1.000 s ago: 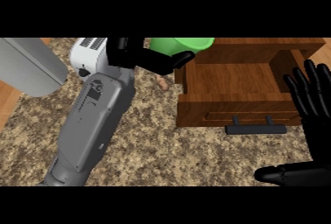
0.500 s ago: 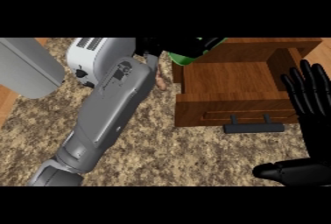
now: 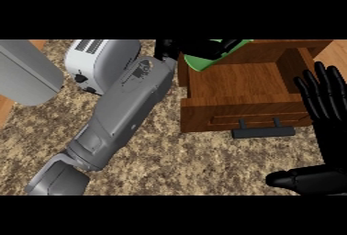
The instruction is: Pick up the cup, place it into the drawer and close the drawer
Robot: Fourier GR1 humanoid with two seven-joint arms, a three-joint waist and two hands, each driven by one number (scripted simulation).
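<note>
My left hand is curled round the green cup at the top of the view, over the back left corner of the open wooden drawer. Only part of the cup shows below the black fingers. The drawer is pulled out toward me, its dark handle on the front face. My right hand rests open at the right edge, fingers up, beside the drawer's right side.
A white toaster stands on the speckled counter left of the drawer, partly behind my left forearm. A grey appliance sits at the far left edge.
My left arm has swung right and forward, carrying the green cup from beside the toaster to over the drawer's back left corner. The right hand has stayed put.
</note>
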